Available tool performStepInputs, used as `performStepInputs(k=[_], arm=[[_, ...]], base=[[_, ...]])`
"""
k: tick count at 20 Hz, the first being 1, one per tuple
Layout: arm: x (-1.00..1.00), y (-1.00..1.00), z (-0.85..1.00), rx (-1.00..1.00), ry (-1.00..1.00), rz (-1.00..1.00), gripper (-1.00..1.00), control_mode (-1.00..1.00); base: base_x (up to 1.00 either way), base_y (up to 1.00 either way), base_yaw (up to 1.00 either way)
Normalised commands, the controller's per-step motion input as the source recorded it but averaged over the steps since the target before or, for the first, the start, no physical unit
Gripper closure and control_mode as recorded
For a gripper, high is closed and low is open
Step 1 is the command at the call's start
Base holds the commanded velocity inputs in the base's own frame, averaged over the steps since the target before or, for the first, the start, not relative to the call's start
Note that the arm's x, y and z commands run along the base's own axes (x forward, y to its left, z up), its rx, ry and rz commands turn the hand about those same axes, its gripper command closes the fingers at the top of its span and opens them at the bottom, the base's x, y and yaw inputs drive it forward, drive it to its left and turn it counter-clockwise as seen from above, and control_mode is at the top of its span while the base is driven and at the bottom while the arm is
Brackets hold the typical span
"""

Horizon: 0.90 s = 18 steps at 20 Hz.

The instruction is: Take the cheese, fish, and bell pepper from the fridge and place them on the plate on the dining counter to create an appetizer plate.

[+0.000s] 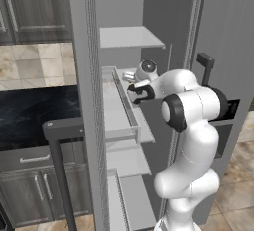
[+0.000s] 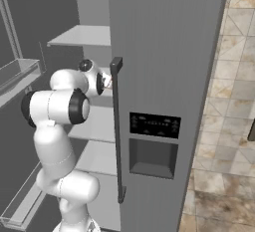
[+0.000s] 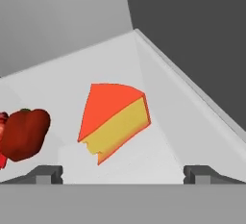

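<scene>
The cheese (image 3: 113,122), an orange-yellow wedge with a red rind, lies on a pale fridge shelf (image 3: 158,98) straight ahead of my gripper (image 3: 123,175). The gripper is open, one fingertip (image 3: 45,175) on each side and a little short of the wedge, with nothing between them. To the left of the cheese sits the bell pepper (image 3: 24,134), a dark-red blob. A red sliver (image 3: 2,122) peeks out behind it at the frame's edge; I cannot tell whether it is the fish. My arm (image 1: 188,106) reaches into the open fridge (image 2: 159,76). The plate and dining counter are out of view.
The open left fridge door (image 1: 89,101) stands edge-on close to the arm, with door bins (image 1: 121,106) facing it. The shut right door's bar handle (image 2: 117,126) is beside my wrist. An upper shelf (image 1: 131,36) hangs above. A dark-topped counter (image 1: 34,111) lies at the left.
</scene>
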Motion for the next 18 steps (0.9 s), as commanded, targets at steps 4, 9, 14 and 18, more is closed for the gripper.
performStepInputs(k=[4, 9, 14, 18], arm=[[0.31, 0.00, -0.07, 0.02, 0.00, -0.03, -1.00, -1.00], [0.30, 0.00, -0.11, 0.01, 0.03, -0.04, -1.00, -1.00], [0.23, 0.00, -0.11, 0.02, 0.02, -0.04, -1.00, -1.00], [0.22, 0.02, -0.13, 0.01, 0.01, -0.03, -1.00, -1.00]], base=[[0.00, 0.00, 0.00], [0.00, 0.00, 0.00], [0.00, 0.00, 0.00], [0.00, 0.00, 0.00]])
